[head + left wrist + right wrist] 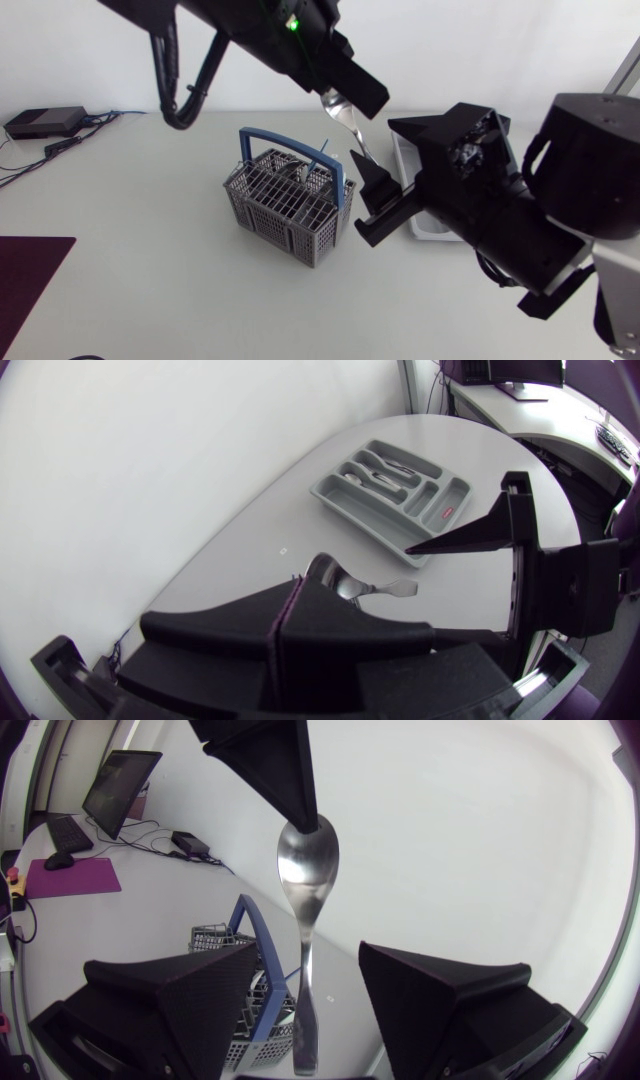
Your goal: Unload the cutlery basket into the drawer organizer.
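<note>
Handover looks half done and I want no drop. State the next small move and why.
Probably close the right gripper on the spoon, at its handle. The left gripper pinches the spoon by its bowl, so it hangs handle-down between the right gripper's open fingers, which do not touch it yet.

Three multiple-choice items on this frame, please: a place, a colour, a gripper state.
1. Where is the spoon? A: standing in the basket. B: clamped in the right gripper. C: hanging from the left gripper.
2. What colour is the basket's handle? A: blue. B: red. C: yellow.
3. The right gripper is: A: shut on the spoon. B: open. C: shut on the basket's handle.
Key: 1 C, the left gripper pinches its bowl; 2 A, a blue arch over the grey basket; 3 B, its fingers stand clear on either side of the spoon's stem.
</note>
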